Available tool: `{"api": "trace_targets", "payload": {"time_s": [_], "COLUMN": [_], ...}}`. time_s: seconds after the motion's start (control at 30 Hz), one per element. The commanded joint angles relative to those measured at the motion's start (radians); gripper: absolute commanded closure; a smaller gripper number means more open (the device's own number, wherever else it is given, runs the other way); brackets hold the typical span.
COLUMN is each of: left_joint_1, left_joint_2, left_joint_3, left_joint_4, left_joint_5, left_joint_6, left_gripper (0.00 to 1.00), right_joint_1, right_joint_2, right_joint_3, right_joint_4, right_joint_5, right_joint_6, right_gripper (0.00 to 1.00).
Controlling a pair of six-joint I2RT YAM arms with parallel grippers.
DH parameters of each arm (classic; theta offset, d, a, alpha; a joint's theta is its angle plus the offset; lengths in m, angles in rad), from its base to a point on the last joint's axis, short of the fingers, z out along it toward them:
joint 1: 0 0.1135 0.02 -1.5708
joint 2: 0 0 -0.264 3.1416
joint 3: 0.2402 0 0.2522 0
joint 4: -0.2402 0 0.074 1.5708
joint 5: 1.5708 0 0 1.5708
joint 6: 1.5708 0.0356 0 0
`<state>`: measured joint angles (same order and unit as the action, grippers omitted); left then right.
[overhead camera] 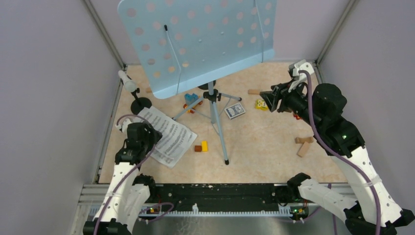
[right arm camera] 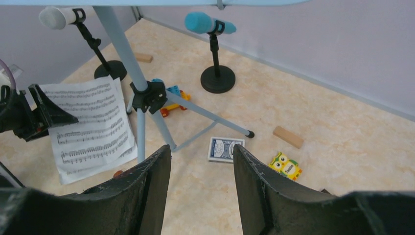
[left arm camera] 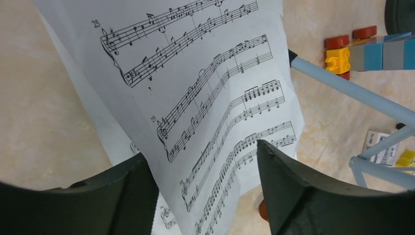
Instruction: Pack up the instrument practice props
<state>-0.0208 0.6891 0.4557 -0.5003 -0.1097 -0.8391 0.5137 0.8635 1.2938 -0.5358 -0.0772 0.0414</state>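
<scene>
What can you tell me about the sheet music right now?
The sheet music is white paper printed with black staves, at least two overlapping pages. It lies on the tan table just left of the light-blue stand's tripod legs, the top page buckled rather than flat. The left gripper hangs over its left edge, jaws open astride the paper; contact is unclear.
</scene>
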Motion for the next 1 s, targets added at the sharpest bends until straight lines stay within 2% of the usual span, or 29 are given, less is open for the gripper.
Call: {"api": "trace_targets", "payload": {"time_s": [0.0,0.1,0.13,0.17,0.47,0.53,0.7,0.83,0.97], "left_joint_1": [0.007,0.007,0.007,0.006,0.007,0.007,0.006,-0.013,-0.019], "left_joint_2": [-0.026,-0.044,-0.050,-0.061,-0.176,-0.210,-0.273,-0.271,-0.228], "left_joint_3": [0.091,0.164,0.185,0.206,0.351,0.339,0.216,0.120,0.015], "left_joint_4": [-0.064,-0.141,-0.163,-0.184,-0.346,-0.267,0.110,0.412,0.820], "left_joint_5": [-0.069,-0.109,-0.113,-0.117,-0.121,-0.048,0.344,0.505,0.612], "left_joint_6": [0.018,0.034,0.044,0.058,0.101,0.157,0.332,0.379,0.354], "left_gripper": [0.22,0.11,0.04,0.02,0.02,0.01,0.01,0.01,0.01], "right_joint_1": [-0.007,-0.007,-0.006,-0.006,-0.006,-0.007,-0.006,-0.006,-0.007], "right_joint_2": [-0.027,-0.053,-0.062,-0.070,-0.131,-0.145,-0.166,-0.174,-0.183], "right_joint_3": [-0.013,-0.055,-0.072,-0.088,-0.245,-0.283,-0.374,-0.452,-0.522], "right_joint_4": [-0.025,-0.035,-0.035,-0.035,-0.015,0.002,0.059,0.142,0.206], "right_joint_5": [-0.004,-0.009,-0.008,-0.011,-0.128,-0.143,-0.197,-0.262,-0.289], "right_joint_6": [0.011,0.040,0.055,0.072,0.223,0.261,0.385,0.500,0.577], "right_gripper": [0.50,0.50,0.50,0.50,0.51,0.51,0.51,0.50,0.50]}}
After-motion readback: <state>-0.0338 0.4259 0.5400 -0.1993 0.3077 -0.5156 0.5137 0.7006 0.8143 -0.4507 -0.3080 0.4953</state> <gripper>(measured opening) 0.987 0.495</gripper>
